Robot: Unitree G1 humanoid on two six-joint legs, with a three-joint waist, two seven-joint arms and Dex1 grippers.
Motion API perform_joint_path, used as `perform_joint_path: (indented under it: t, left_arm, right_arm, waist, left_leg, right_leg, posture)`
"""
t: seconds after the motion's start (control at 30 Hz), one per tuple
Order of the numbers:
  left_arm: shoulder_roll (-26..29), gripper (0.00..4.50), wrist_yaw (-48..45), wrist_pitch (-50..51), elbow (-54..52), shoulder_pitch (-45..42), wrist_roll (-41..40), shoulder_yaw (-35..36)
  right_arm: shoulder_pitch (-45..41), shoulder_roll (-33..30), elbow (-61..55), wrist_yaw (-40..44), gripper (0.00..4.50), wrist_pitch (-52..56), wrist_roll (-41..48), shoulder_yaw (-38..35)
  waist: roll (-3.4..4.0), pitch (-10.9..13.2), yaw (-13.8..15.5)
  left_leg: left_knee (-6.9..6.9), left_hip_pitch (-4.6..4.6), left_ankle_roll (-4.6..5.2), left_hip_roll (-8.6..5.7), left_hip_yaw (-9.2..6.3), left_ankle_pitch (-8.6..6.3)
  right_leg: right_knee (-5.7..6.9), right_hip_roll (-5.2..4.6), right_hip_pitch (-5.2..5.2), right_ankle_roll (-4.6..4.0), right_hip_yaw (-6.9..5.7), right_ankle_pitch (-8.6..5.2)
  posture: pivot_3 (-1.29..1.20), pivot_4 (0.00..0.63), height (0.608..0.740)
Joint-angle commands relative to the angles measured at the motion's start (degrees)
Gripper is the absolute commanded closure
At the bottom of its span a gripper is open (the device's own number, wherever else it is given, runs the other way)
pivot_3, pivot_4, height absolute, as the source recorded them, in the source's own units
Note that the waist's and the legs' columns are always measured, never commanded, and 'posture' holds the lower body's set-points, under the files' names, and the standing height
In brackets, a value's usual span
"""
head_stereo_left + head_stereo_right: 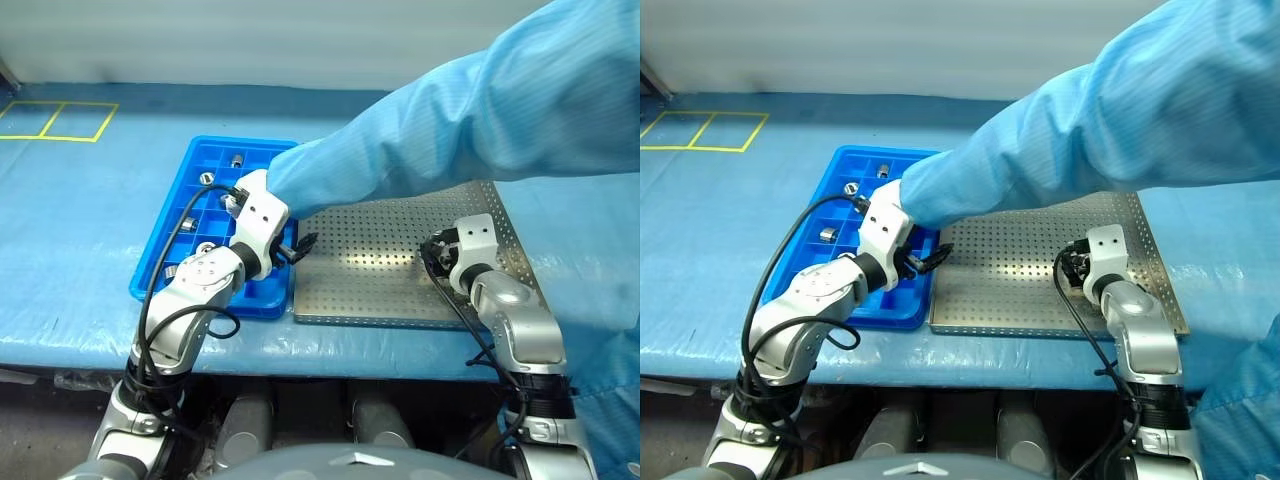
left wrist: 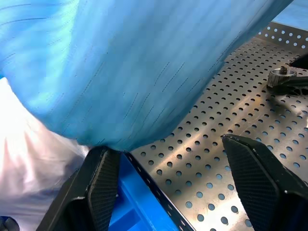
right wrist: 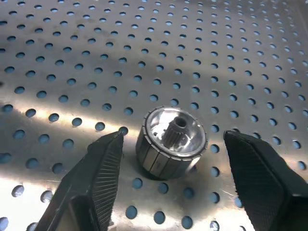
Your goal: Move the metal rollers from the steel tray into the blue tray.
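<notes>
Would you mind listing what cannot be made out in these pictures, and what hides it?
- Head views: the person's sleeve covers the far part of the steel tray and part of the blue tray, so the metal rollers cannot be counted.
- Left wrist view: the sleeve hides what lies ahead of the left gripper.
- Right wrist view: it is clear that the right gripper does not touch the roller yet.

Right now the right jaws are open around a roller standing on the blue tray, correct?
Not quite. The roller between the open jaws of the right gripper stands on the perforated steel tray, not the blue tray. The right wrist view shows it.
</notes>
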Motion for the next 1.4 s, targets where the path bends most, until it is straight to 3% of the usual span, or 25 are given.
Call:
perform_joint_path:
  t: [0.03, 0.1, 0.13, 0.4, 0.57, 0.77, 1.13, 1.4]
  left_arm:
    - [0.15, 0.86, 0.15, -0.77, -1.7, 0.02, 0.01, 0.48]
    - [0.19, 0.86, 0.28, -0.68, -1.91, 0.23, 0.0, 0.6]
    - [0.24, 0.86, 0.32, -0.64, -2.01, 0.33, 0.01, 0.64]
    - [1.52, 0.86, 0.75, -0.14, -2.64, 1.32, 0.18, 2.89]
    - [3.68, 0.86, 2.19, 1.18, -3.23, 2.98, 0.63, 6.95]
    - [5.4, 0.86, 3.59, 2.66, -5.04, 5.19, 0.54, 10.23]
    - [8.1, 0.86, 5.79, 5.57, -9.1, 11.42, 1.18, 17.62]
    - [7.72, 0.86, 8.25, 9.14, -13.09, 15.65, 1.1, 21.12]
  right_arm:
    - [-1.33, -0.08, 0.15, 0.23, 2.13, -1.7, 1.1, -1.43]
    - [-1.44, -0.26, 0.39, 0.19, 2.79, -1.96, 1.09, -1.26]
    - [-1.48, -0.35, 0.42, 0.12, 2.83, -2.04, 1.01, -1.18]
    - [-2.08, -0.6, -5.29, 3.54, 2.83, -1.87, 2.43, 2.28]
    - [-3.73, -1.2, -13.56, 11.07, 2.83, 0.53, 6.48, 9.09]
    - [-7.07, 0.07, -16.78, 14.19, 2.83, 1.52, 7.59, 17.09]
    - [-20.63, 8.88, 0.1, 13.4, 2.83, -3.83, 5.01, 22.81]
    - [-26.76, 16.92, 15.43, 18.14, 2.83, -14.27, 3.94, 25.53]
  waist:
    - [0.0, 0.0, 0.08]
    - [0.0, 0.0, 0.08]
    - [0.0, 0.0, 0.07]
    - [0.01, 0.0, -0.06]
    - [0.01, 0.0, -0.22]
    - [0.0, 0.0, 0.59]
    - [0.01, 0.0, 1.14]
    - [0.0, 0.0, 2.84]
  left_leg:
    - [0.0, 0.0, 0.0, 0.0, 0.0, 0.0]
    - [0.01, -0.01, 0.0, 0.0, 0.01, 0.0]
    - [0.01, -0.01, 0.0, 0.0, 0.0, 0.0]
    - [0.0, 0.0, 0.0, 0.0, 0.0, 0.0]
    - [-0.02, 0.03, 0.0, 0.04, -0.03, 0.0]
    - [0.0, -0.01, 0.0, 0.01, -0.05, 0.0]
    - [-0.02, 0.04, 0.0, 0.06, -0.06, 0.0]
    - [-0.27, 0.05, -0.02, 0.06, -0.11, 0.0]
  right_leg:
    - [0.0, 0.0, 0.0, 0.0, 0.0, 0.0]
    - [-0.01, 0.0, 0.0, 0.0, 0.0, 0.0]
    - [-0.01, 0.0, 0.0, 0.0, 0.0, 0.0]
    - [0.0, 0.0, 0.0, 0.0, 0.0, 0.0]
    - [0.02, 0.04, -0.02, 0.0, 0.0, 0.0]
    - [-0.01, 0.02, 0.0, 0.0, -0.02, 0.0]
    - [0.02, 0.03, -0.01, -0.02, -0.07, 0.01]
    - [-0.03, 0.04, -0.07, -0.07, -0.13, -0.02]
  posture:
    - [0.1, 0.15, 0.74]
    - [0.1, 0.15, 0.74]
    - [0.1, 0.15, 0.74]
    - [0.11, 0.15, 0.74]
    - [0.13, 0.15, 0.74]
    - [0.17, 0.15, 0.74]
    - [0.22, 0.15, 0.74]
    - [0.29, 0.15, 0.74]
